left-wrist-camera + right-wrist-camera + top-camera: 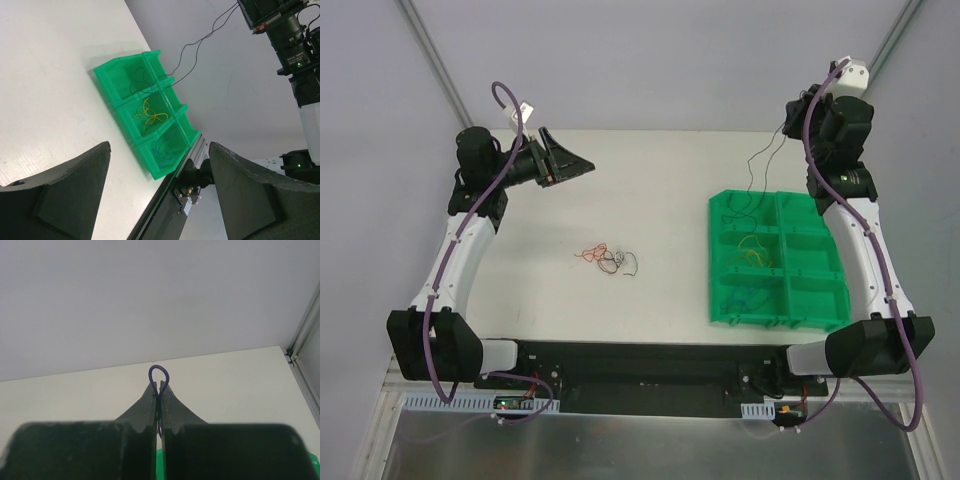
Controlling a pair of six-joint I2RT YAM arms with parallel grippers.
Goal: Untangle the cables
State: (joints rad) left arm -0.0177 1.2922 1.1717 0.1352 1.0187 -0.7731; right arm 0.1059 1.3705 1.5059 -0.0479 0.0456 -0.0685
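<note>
Pale grey walls, white table, metal frame posts in both far corners, even light

text: none legible | labels: none legible | numbers: none legible

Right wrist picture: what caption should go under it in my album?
Right claw pinched shut on a thin bluish cable, its little loop poking out above, white table behind.
</note>
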